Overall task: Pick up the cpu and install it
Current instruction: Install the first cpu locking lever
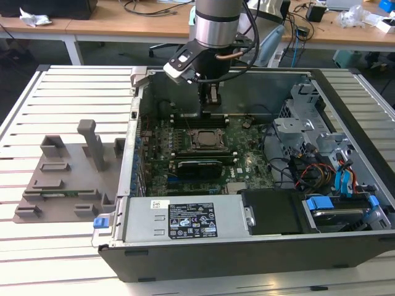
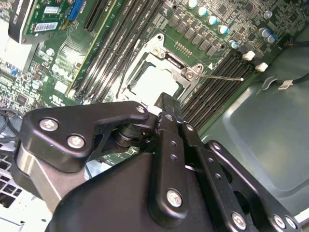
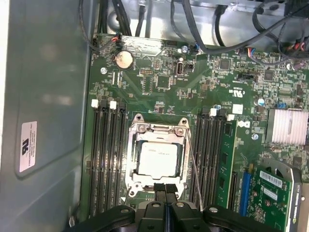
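Observation:
The cpu (image 3: 157, 158) is a pale silver square lying flat inside the metal socket frame (image 3: 130, 159) on the green motherboard (image 1: 244, 145). The second wrist view also shows the cpu (image 2: 147, 79), and in the exterior view the cpu (image 1: 205, 139) is at the middle of the board. My gripper (image 1: 212, 103) hangs above the board, just behind the socket and clear of it. Its black fingers (image 3: 160, 189) are pressed together with nothing between them. The socket's thin lever (image 3: 194, 169) runs along one side of the frame.
Black memory slots (image 3: 104, 154) flank the socket on both sides. A long black card (image 1: 197, 165) lies in front of the socket. The case walls (image 1: 139, 92), power supply (image 1: 185, 219) and drive cage (image 1: 308, 123) surround the board. A grey fixture (image 1: 68, 172) sits on the slatted table at the exterior view's left.

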